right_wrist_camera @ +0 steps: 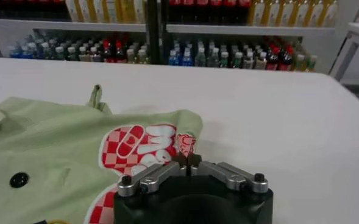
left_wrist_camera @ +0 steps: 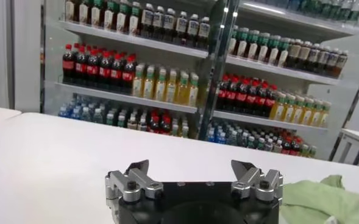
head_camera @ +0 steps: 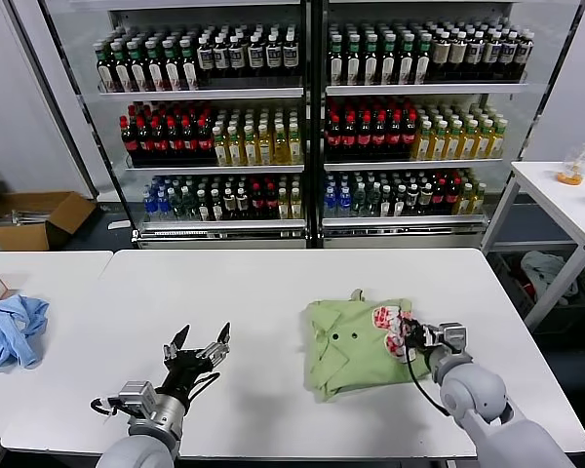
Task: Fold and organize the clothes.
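The shirt (head_camera: 359, 346) lies partly folded on the white worktop (head_camera: 273, 292), right of centre and toward the near edge, collar and buttons to the left, red-and-white print on its right side.

Right gripper (head_camera: 416, 338): at the shirt's right edge, on the printed area. Its jaws are clenched, tips meeting, and the wrist view shows a small ridge of printed cloth (right_wrist_camera: 186, 146) drawn up exactly where they meet, so I judge them to be grasping the shirt's right edge (how much cloth is caught cannot be told).

Left gripper (head_camera: 197, 353): raised well above bare worktop near the front edge, well to the left of the shirt, jaws released and spread wide, holding nothing.

Governing relation: the bulk of the shirt extends left and slightly toward the near edge from the right jaws, its longer side running left to right. The right arm is plainly the nearer; the left stands well apart. Any fold from this grip would likely carry the right edge leftward over the body.

A blue cloth (head_camera: 10, 330) sits on the adjoining worktop at far left, not involved.
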Available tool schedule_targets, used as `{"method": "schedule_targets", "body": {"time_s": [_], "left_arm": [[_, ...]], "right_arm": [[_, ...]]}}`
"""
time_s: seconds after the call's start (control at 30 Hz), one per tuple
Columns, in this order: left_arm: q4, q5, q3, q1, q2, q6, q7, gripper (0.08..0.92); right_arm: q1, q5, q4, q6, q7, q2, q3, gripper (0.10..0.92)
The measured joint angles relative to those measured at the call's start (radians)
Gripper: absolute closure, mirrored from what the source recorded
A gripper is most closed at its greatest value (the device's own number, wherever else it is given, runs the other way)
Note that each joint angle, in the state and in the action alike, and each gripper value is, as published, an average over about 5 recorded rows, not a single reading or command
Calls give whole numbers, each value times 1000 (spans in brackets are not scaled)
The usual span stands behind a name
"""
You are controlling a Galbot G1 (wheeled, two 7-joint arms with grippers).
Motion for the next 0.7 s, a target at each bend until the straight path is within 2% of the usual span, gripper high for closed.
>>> {"method": "schedule_targets", "body": {"time_s": [0.17, 0.27, 0.7], "left_arm": [[-3, 11, -6, 10, 0, -6, -3, 177], [-2, 22, -4, 10, -2, -13, -8, 177], [-11, 98, 15, 17, -8, -32, -13, 177]], "right_arm": [[20, -45, -21, -1, -10, -5, 2, 906], [17, -66, -17, 15, -26, -4, 7, 860], [-143, -244, 116, 176, -56, 5, 75, 489]]}}
